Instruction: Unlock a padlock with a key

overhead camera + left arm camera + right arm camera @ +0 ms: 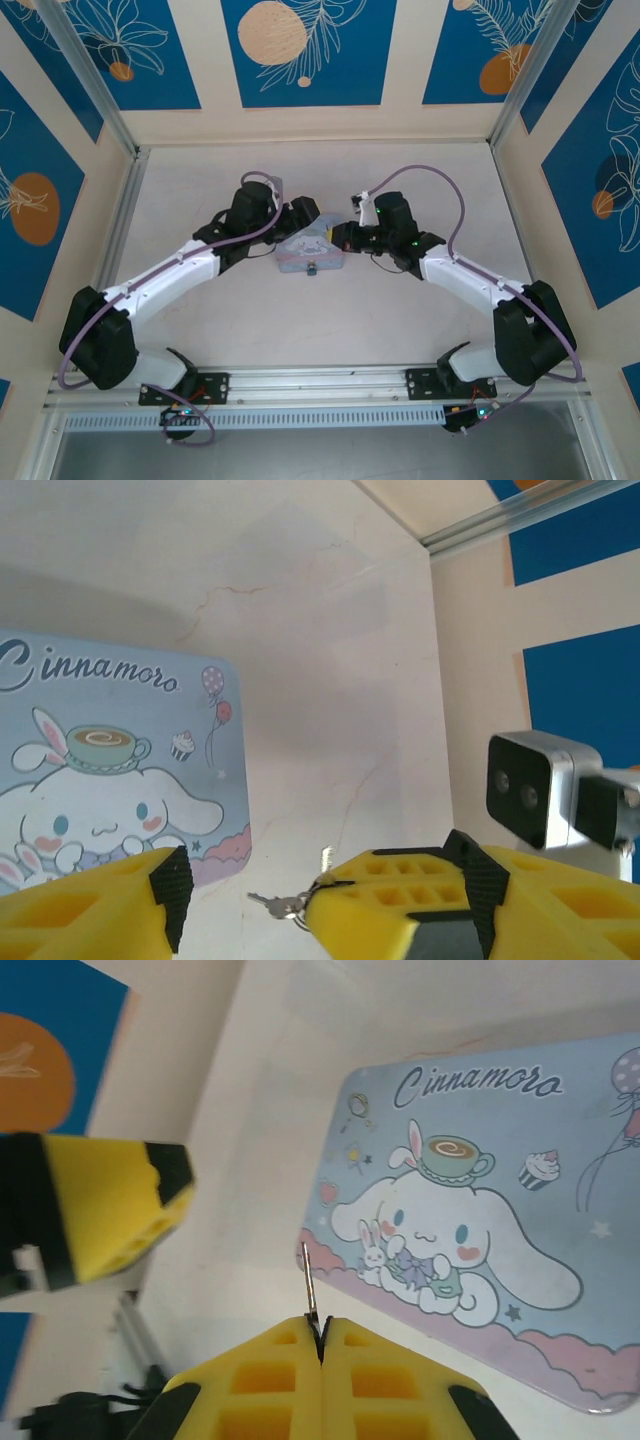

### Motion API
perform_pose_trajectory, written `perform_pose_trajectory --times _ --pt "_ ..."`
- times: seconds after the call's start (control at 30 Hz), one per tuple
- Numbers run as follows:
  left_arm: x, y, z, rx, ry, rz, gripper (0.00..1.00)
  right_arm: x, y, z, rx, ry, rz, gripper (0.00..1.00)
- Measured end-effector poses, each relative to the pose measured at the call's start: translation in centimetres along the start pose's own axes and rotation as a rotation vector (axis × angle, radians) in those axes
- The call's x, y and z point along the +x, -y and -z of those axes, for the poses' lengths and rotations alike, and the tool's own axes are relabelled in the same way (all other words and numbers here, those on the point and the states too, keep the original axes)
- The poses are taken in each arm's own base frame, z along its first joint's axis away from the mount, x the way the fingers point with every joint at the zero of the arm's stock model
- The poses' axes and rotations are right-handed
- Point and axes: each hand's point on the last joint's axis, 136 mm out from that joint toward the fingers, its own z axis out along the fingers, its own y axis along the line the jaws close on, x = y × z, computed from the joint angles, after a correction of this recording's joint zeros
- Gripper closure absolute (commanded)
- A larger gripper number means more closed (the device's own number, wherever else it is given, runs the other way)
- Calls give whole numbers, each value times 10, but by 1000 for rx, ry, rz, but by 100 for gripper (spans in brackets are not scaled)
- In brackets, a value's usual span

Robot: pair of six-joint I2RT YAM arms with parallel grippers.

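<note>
My right gripper (322, 1332) is shut on the key (310, 1278). Its thin blade sticks straight up out of the pinched yellow fingertips. In the left wrist view the same key (325, 859) pokes from those fingertips, and a ring with a second small key (270, 905) hangs below them. My left gripper (326, 885) stands open, its pads a short way off from the right fingertips and touching nothing. From above, the two grippers (316, 218) (336, 234) are close together over the tin. The padlock (312, 268), a tiny dark bluish thing, sits at the tin's near edge.
The pastel cartoon tin box (300, 250) (110, 740) (520, 1160) lies flat mid-table under both grippers. The right wrist's camera block (530, 785) sits close to my left fingers. Walls and aluminium rails (120, 230) ring the pale table.
</note>
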Motion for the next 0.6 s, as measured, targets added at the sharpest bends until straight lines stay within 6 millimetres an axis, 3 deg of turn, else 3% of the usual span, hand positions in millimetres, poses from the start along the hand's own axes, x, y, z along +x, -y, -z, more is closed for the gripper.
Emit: perform_pose_trajectory --times 0.27,0.6 --pt "15 -19 1 -95 -72 75 26 26 5 -8 226 -29 227 100" --pt "24 -33 -5 -149 -103 147 30 33 -7 -11 281 -14 386 100"
